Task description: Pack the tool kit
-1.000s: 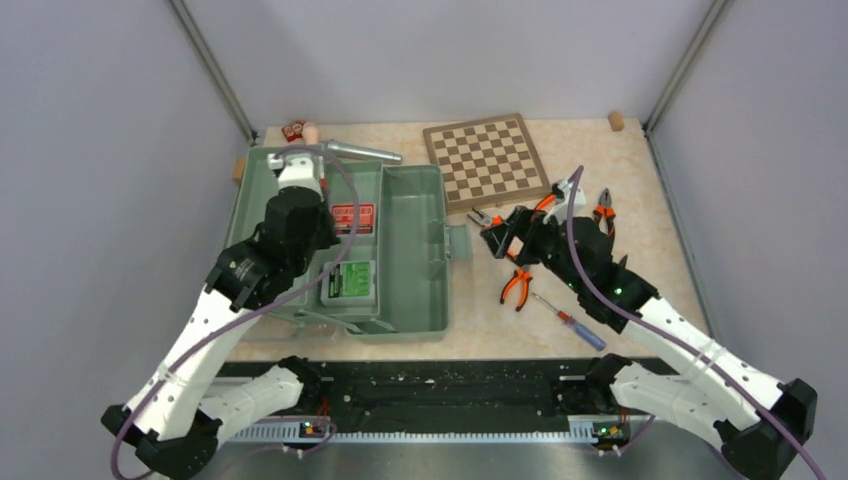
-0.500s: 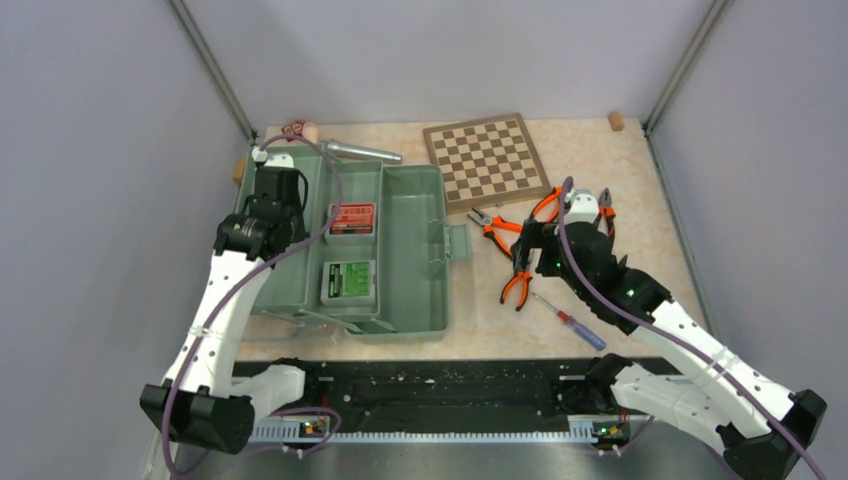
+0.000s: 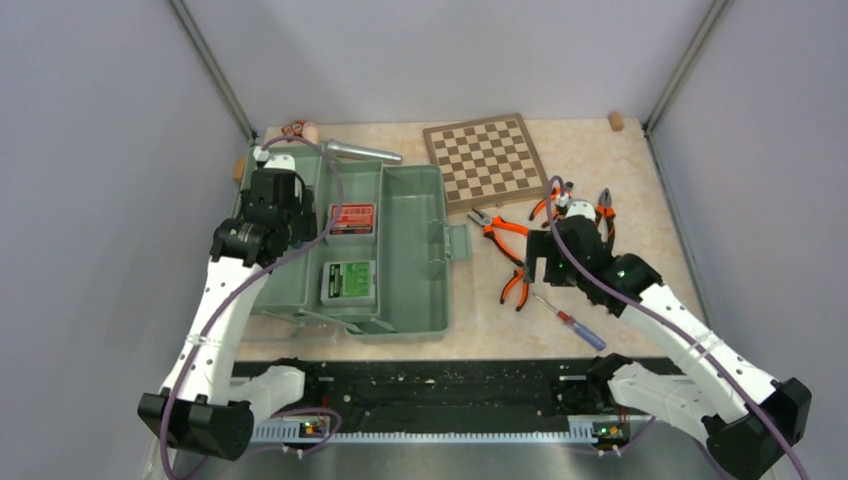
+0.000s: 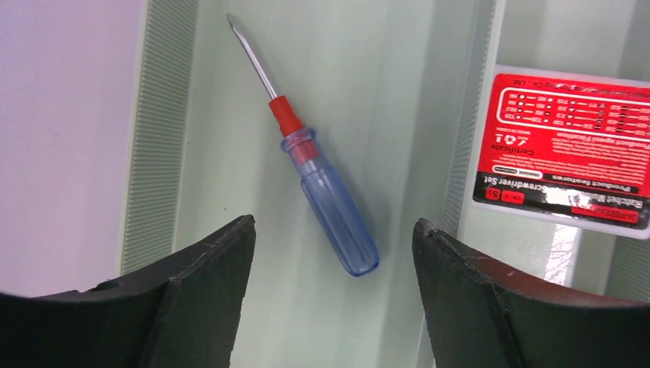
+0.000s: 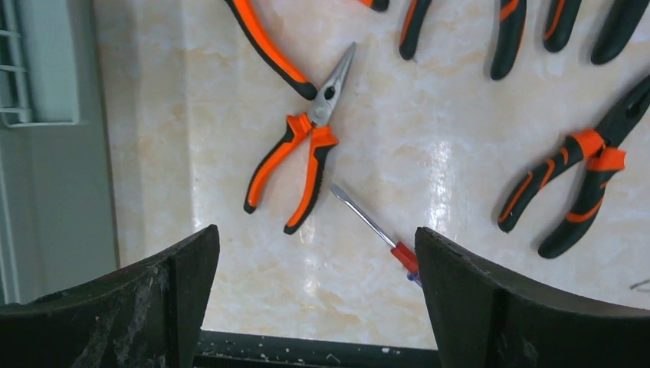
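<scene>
Right wrist view puts the small orange-handled long-nose pliers (image 5: 303, 149) just ahead of the right hand (image 5: 316, 230), a little toward its left finger. They lie flat on the marbled desk (image 5: 192, 115), nose up-right and handles down-left, so the fingers would probably need to turn to cross that axis. This hand gapes wide and carries nothing. A slim red-collared screwdriver (image 5: 375, 226) lies nearer, toward its right finger. The right arm is plainly the closer one to these tools, and the large sage-green plastic toolbox (image 3: 405, 215) stands open to their left. The left hand (image 4: 333, 224), equally wide and empty, hangs over a blue-handled screwdriver (image 4: 329, 199) lying in the box beside the red bit case (image 4: 567, 146). Since a second ago the right hand has backed rightward from the pliers near the brown-and-cream wooden chessboard (image 3: 487, 160), and the left arm has shifted to the box's far-left corner.
</scene>
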### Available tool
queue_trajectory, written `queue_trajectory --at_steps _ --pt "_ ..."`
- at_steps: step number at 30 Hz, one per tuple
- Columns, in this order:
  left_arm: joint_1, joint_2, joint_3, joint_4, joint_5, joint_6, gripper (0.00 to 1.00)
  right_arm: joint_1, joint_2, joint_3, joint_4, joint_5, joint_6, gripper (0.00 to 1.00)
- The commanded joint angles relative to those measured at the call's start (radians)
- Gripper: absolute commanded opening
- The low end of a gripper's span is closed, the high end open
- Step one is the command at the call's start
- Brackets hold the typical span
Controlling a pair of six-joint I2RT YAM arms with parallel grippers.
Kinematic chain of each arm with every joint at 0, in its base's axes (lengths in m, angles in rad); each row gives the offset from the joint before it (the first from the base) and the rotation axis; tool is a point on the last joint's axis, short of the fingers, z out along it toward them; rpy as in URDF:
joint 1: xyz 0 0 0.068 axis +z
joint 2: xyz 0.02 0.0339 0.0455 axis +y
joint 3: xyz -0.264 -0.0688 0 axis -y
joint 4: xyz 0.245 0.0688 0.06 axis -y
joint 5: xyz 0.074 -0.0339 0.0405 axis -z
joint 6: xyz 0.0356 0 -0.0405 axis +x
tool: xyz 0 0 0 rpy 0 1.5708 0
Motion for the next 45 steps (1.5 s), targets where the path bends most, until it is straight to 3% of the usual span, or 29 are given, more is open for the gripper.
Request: queue_trajectory --at_steps 1,7,12,23,39,45 --pt "0.000 -0.088 0.015 0.039 0.002 -0.002 0.80 -0.084 0.040 0.046 -0.112 -0.092 0.026 0.94" --pt "0.000 -0.257 -0.051 0.147 0.088 -0.048 0.81 -0.125 0.133 0.041 -0.174 -0.147 0.033 0.93" --pt "0.000 -0.448 -0.235 0.321 0.211 -0.073 0.81 -0.131 0.213 0.006 -0.168 -0.159 0.035 0.90" --pt "0.000 -0.760 -0.533 0.590 0.179 -0.087 0.79 -0.144 0.352 -0.063 0.029 -0.078 -0.036 0.74" --pt "0.001 -0.840 -0.582 0.600 0.091 -0.089 0.76 -0.200 0.531 -0.135 0.167 -0.174 -0.054 0.51" --pt "0.001 -0.841 -0.585 0.601 0.102 -0.091 0.76 -0.236 0.504 -0.158 0.183 -0.167 -0.047 0.33"
